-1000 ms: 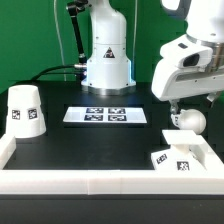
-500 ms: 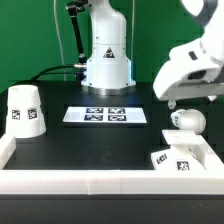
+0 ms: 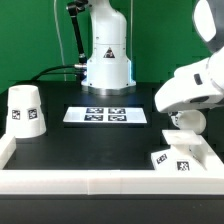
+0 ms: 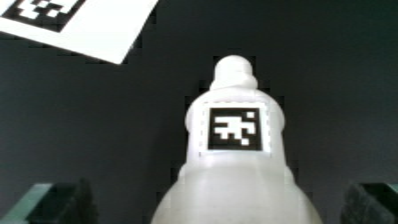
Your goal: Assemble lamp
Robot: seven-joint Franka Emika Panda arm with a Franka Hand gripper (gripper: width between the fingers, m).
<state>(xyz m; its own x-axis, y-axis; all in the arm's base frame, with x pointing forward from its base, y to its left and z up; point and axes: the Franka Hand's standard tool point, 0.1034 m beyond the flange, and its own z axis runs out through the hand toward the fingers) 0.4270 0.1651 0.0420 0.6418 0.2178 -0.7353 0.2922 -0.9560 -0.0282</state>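
Note:
The white lamp bulb (image 3: 188, 122) rests on the black table at the exterior view's right, partly hidden by my arm. In the wrist view the bulb (image 4: 235, 150) fills the middle, tag facing the camera, its narrow end pointing away. My gripper (image 3: 180, 112) is low over the bulb. Its dark fingers (image 4: 54, 205) stand wide apart on either side of the bulb's broad end, with gaps showing, so the gripper (image 4: 214, 208) is open. The flat square base (image 3: 178, 157) lies just in front of the bulb. The tapered shade (image 3: 25, 108) stands at the exterior view's left.
The marker board (image 3: 105, 115) lies at mid table, and its corner shows in the wrist view (image 4: 71, 25). A white raised rim (image 3: 100, 183) runs along the table's front and sides. The robot's pedestal (image 3: 107, 60) stands at the back.
My arm has turned the hand over the bulb, but the hand has hardly shifted from its place. The bulb, base and shade have not moved.

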